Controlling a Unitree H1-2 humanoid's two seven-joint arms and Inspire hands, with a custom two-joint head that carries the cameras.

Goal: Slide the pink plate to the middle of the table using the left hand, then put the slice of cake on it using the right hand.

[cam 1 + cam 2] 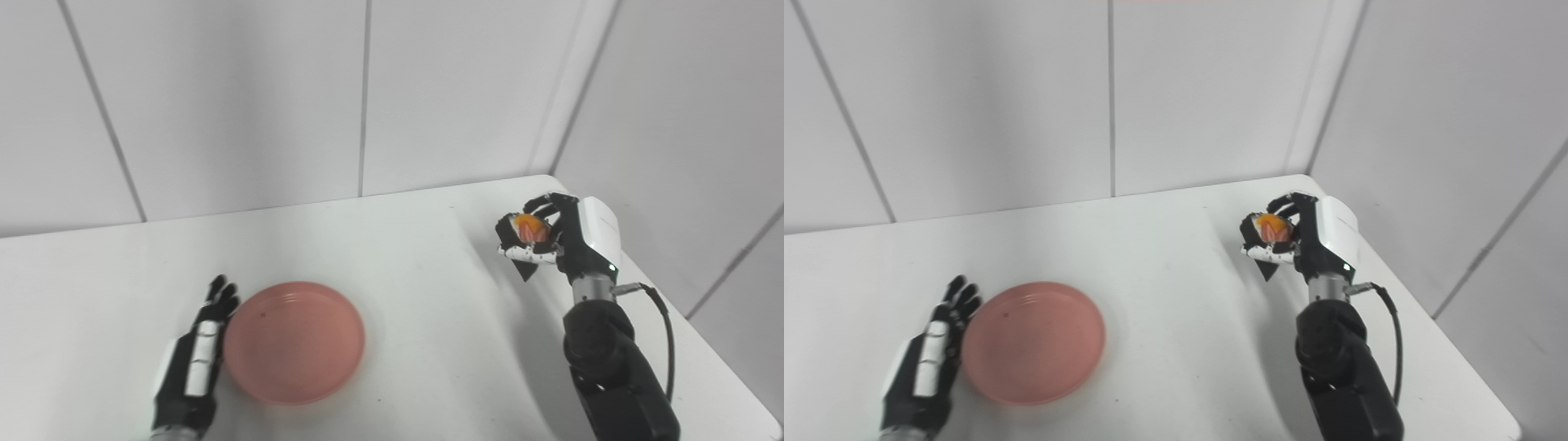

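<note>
Fingers of the left hand [195, 361] are laid flat, holding nothing, against the pink plate [294, 342] at lower left for pushing, while the cake slice [530, 231] is clasped at right in the right hand [560, 236], ready for placing.

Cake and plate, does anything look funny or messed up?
Nothing looks spilled or broken. The slice of cake is held in the right hand at the table's right side. The pink plate lies flat and empty, with the left hand open against its left edge.

Black left hand [195, 361] and right hand [560, 236] bear white panels; a black cable [664, 324] loops.
</note>
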